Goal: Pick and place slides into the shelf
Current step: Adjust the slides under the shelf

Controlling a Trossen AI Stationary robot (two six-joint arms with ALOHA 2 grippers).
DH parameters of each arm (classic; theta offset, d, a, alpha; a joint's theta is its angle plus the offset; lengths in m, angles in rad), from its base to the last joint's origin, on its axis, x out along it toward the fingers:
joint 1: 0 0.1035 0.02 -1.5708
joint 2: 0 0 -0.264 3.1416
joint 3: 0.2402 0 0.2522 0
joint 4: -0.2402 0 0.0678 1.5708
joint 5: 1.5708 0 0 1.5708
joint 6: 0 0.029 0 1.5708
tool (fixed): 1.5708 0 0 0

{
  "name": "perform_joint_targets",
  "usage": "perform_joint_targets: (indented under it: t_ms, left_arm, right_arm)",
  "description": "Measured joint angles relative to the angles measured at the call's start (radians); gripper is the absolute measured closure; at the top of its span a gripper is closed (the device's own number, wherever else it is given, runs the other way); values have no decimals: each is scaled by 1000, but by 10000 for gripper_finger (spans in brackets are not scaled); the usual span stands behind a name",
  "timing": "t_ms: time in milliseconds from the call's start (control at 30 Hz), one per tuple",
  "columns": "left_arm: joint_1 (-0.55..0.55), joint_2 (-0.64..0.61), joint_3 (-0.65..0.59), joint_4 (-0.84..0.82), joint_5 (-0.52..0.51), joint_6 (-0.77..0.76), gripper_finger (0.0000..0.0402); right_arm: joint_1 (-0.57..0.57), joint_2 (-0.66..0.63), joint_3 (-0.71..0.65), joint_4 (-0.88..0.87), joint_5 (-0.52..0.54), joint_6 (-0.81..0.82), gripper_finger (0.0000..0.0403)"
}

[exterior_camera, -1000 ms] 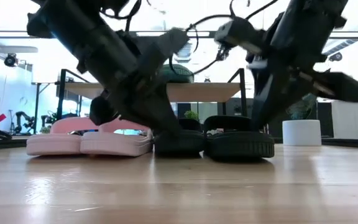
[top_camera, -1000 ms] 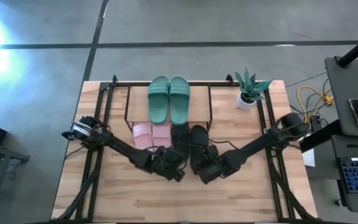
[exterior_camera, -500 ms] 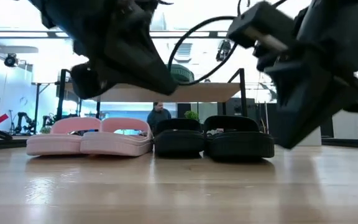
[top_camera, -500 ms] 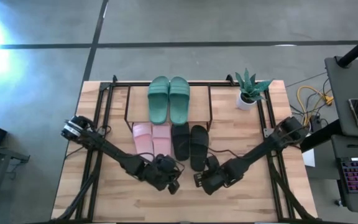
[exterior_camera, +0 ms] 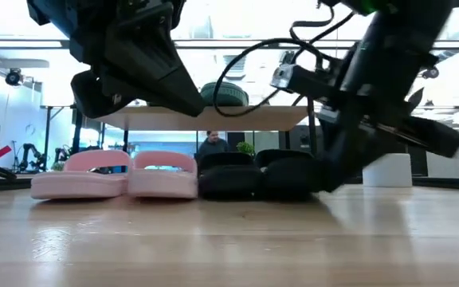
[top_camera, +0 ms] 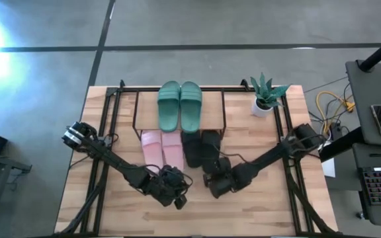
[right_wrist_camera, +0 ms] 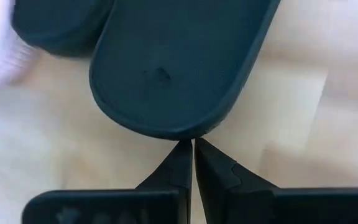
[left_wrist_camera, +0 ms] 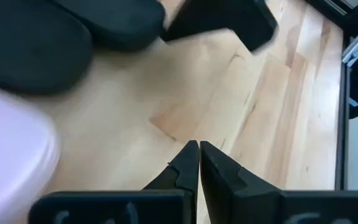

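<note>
The green slides lay on the shelf's pale board framed in black wire, with the pink slides and black slides on the light wood-grain surface, near a green plant in a white pot.

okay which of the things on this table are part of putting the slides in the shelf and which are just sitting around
Job:
green slides, on top of the shelf
pink slides
black slides
right tool, shut, tips at a black slide's heel
left tool, shut, over bare table

Lying about:
potted plant
</note>
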Motion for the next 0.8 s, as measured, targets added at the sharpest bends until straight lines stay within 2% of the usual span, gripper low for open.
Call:
perform_joint_targets:
  t_ms: [100, 233, 500, 667, 800]
  left_arm:
    - [0, 0, 0, 0, -2, 0, 401]
    - [0, 0, -2, -10, -5, -1, 401]
    - [-23, -9, -3, -91, -8, -16, 401]
    - [-52, -29, -4, -186, -34, -108, 402]
    - [-96, -50, -6, -321, -45, -289, 401]
  right_arm:
    - [-37, -16, 1, -64, 27, -23, 390]
    - [-73, -28, 3, -60, 10, -105, 390]
    - [-50, -45, 25, -47, -4, -139, 390]
    - [-37, -45, 23, -74, -8, -116, 390]
    - [-22, -53, 23, -73, -8, -116, 390]
